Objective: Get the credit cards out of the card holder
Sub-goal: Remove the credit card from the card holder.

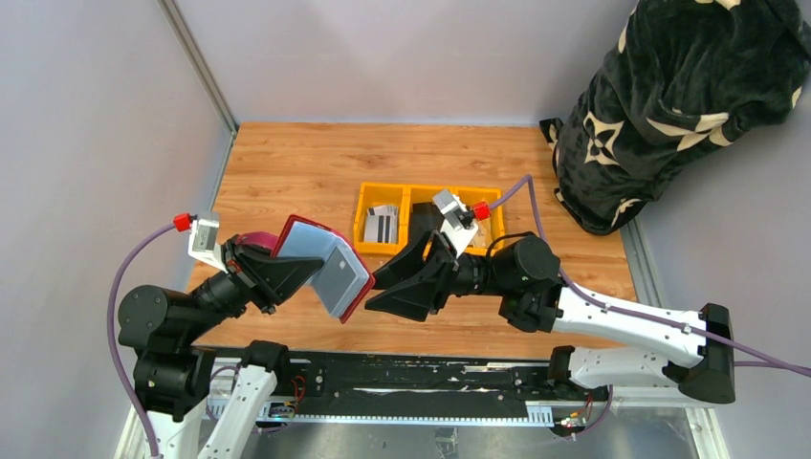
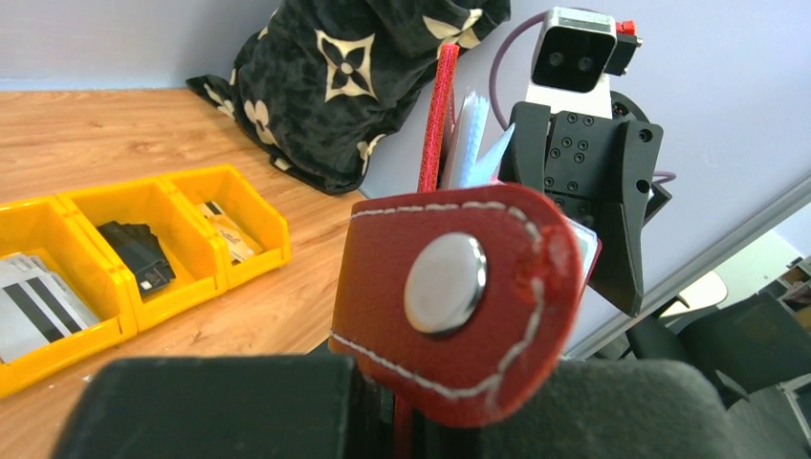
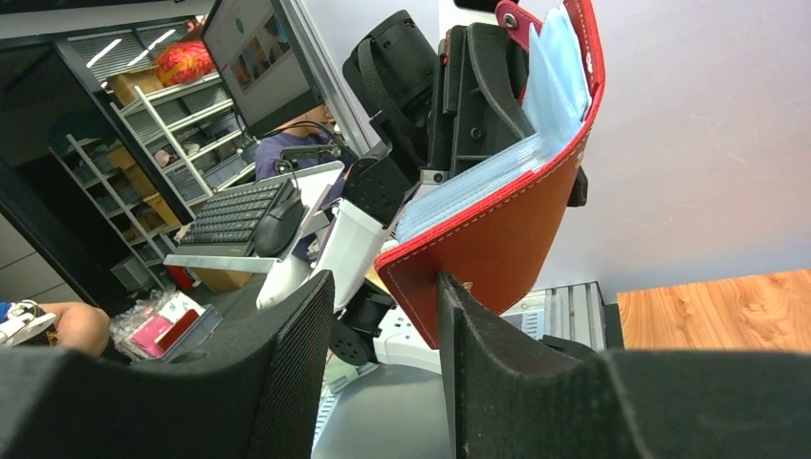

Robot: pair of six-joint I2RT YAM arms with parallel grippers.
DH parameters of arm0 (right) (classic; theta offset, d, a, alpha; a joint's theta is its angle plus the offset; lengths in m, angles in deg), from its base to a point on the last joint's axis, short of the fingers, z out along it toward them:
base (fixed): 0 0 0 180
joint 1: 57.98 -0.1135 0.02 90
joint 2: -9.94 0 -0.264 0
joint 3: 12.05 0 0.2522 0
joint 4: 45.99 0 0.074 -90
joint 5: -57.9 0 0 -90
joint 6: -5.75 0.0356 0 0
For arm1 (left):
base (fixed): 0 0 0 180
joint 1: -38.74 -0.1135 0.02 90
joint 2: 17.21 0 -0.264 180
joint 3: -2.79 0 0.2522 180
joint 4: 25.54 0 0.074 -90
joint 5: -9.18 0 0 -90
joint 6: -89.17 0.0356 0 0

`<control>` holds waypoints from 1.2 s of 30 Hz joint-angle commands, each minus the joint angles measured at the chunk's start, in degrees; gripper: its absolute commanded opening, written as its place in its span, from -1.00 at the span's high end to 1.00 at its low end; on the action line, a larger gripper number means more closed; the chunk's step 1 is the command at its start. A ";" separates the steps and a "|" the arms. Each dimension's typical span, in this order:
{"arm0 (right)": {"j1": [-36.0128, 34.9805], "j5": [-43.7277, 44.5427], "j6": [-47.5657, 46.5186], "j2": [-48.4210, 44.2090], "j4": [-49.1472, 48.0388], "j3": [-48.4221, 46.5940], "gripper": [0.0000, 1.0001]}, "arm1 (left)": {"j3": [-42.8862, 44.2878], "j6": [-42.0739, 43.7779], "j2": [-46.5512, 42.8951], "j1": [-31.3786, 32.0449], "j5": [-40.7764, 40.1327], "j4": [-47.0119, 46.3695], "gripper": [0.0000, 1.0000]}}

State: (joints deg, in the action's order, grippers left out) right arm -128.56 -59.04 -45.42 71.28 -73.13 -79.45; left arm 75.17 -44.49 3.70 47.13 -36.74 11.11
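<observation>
Left gripper (image 1: 270, 271) clamps the open card holder (image 1: 323, 260) — right gripper (image 1: 376, 293), parted and empty, faces its free flap.

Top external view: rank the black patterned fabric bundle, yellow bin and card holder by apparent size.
Largest: black patterned fabric bundle.
Then: yellow bin, partly hidden.
Smallest: card holder, though raised nearer the camera.
</observation>
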 commanded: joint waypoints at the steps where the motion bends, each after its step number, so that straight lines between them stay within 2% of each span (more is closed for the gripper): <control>1: -1.22 1.32 -2.30 -0.88 1.34 0.07 0.08 | 1.84 -1.68 0.71 -0.03 -1.37 -1.21 1.00; 9: -1.26 7.15 -4.44 -1.14 6.13 -0.74 0.10 | 2.62 -2.04 0.63 -0.03 -0.93 -1.17 1.00; 15: -1.31 6.68 -4.60 -1.05 5.18 -0.76 0.40 | 2.71 -2.04 0.58 -0.03 -0.81 -1.00 1.00; 22: -1.64 5.96 -4.77 -0.70 4.16 -0.98 0.56 | 2.89 -2.31 0.63 -0.03 -0.75 -1.21 1.00; 36: -1.88 7.15 -5.14 -0.72 3.58 -0.78 0.65 | 3.33 -2.97 0.93 -0.03 -0.39 -1.79 1.00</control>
State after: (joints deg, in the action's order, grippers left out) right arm -129.11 -52.37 -49.62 71.15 -67.43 -79.45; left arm 77.05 -46.50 3.74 47.13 -37.29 11.09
